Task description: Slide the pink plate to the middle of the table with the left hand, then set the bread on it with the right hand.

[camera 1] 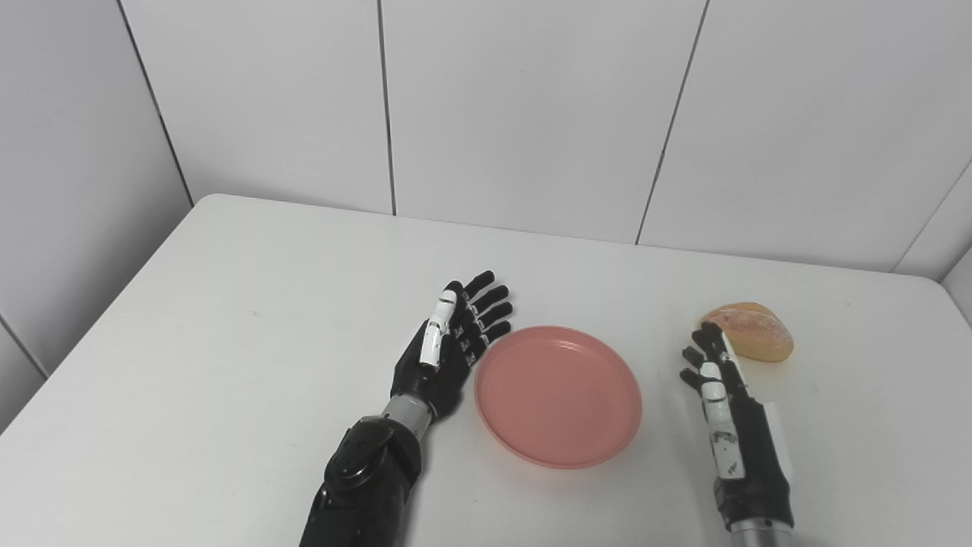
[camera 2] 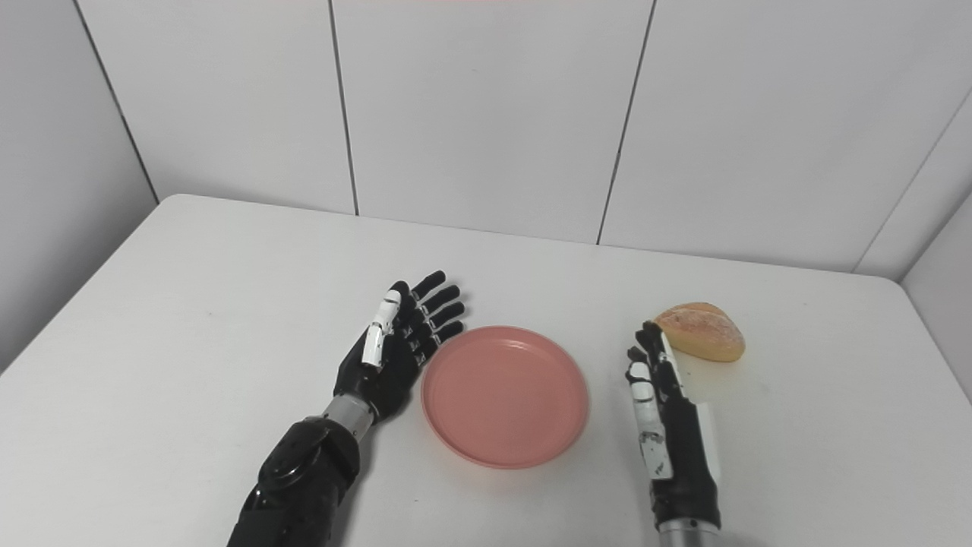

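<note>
Pink plastic, by the look of it: the plate (camera 1: 558,395) is lying flat near the middle of the table (camera 1: 228,319), empty, with a shallow raised rim. It is probably light and stiff, and it is likely sliding easily on the smooth white top, so a push against the rim should be enough to move it, while a hard shove could send it too far.

Just beside its left edge the left hand (camera 1: 448,349) is resting open, fingers (camera 1: 486,304) stretched out and a little apart, holding nothing; whether the palm edge is touching the rim is hard to tell.

To the right, the bread (camera 1: 750,331) is sitting on the table, well apart from the plate. It is looking crusty outside and probably soft within, light, easy to dent if squeezed. Taking it across the short width, thumb on one side and fingers on the other, seems safest.

Just short of it the right hand (camera 1: 717,395) is hovering, fingers nearly straight and empty, fingertips close to the bread's near end.
</note>
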